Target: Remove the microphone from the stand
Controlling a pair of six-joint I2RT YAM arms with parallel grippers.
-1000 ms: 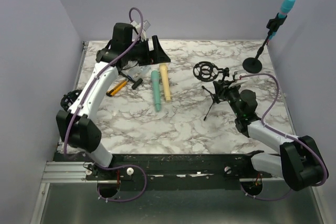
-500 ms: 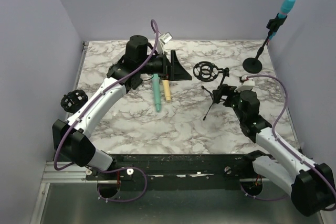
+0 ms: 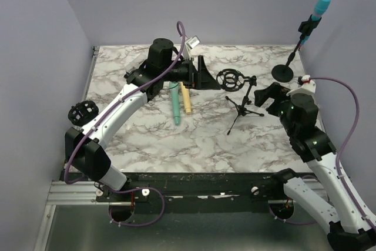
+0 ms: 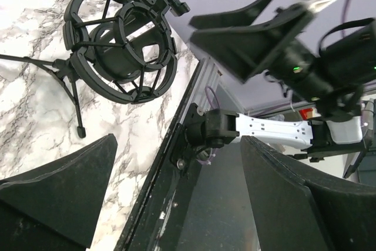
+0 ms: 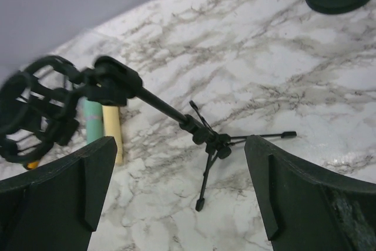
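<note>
The microphone (image 3: 320, 6), blue all over, sits clipped high on a slanted stand (image 3: 297, 45) with a round black base (image 3: 283, 73) at the back right. Neither gripper touches it. My right gripper (image 3: 271, 94) hangs open left of that base, facing a small tripod (image 5: 211, 139); nothing lies between its fingers, midpoint (image 5: 179, 198). My left gripper (image 3: 207, 76) is open at the table's back centre, pointing at the tripod's empty shock mount (image 4: 120, 51), with nothing between its fingers, midpoint (image 4: 176, 198).
A teal microphone (image 3: 175, 107) and a yellow one (image 3: 185, 99) lie side by side below my left gripper. Another black shock mount (image 3: 81, 113) sits at the left edge. The purple walls close in at the back and right.
My right gripper has let go of the tripod, opened wide and pulled back to the right. My left arm has swung from the back left toward the shock mount.
</note>
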